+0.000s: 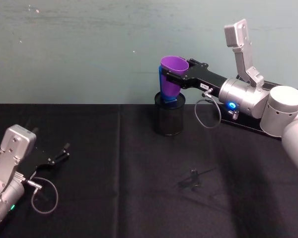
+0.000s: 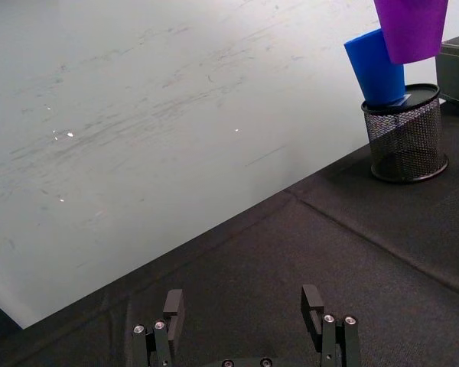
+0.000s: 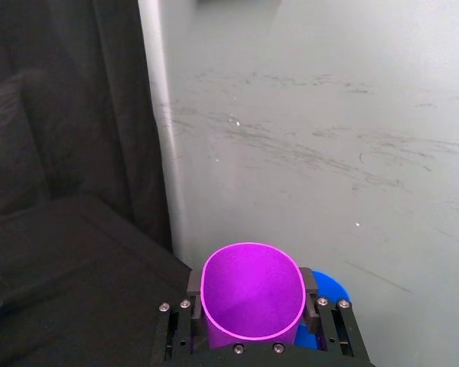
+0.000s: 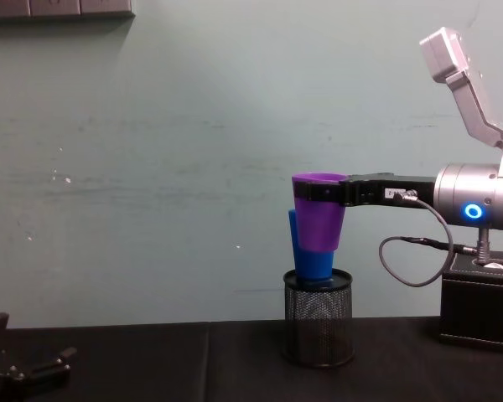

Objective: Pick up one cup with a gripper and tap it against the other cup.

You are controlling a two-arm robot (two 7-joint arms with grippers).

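My right gripper (image 1: 173,79) is shut on the purple cup (image 1: 173,72), gripping it just under its rim and holding it upright in the air. The blue cup (image 4: 313,261) stands upright on an upside-down black mesh pen holder (image 4: 318,331) at the back of the table. The purple cup (image 4: 318,213) hangs above the holder, its side close against the blue cup's upper part; I cannot tell whether they touch. In the right wrist view the blue cup (image 3: 330,287) peeks out behind the purple cup (image 3: 252,294). My left gripper (image 1: 52,141) rests open at the table's front left.
A black cloth (image 1: 114,188) covers the table, with a pale wall right behind it. A black box (image 4: 478,301) stands on the table under my right arm. A small dark mark (image 1: 193,179) lies on the cloth in front of the holder.
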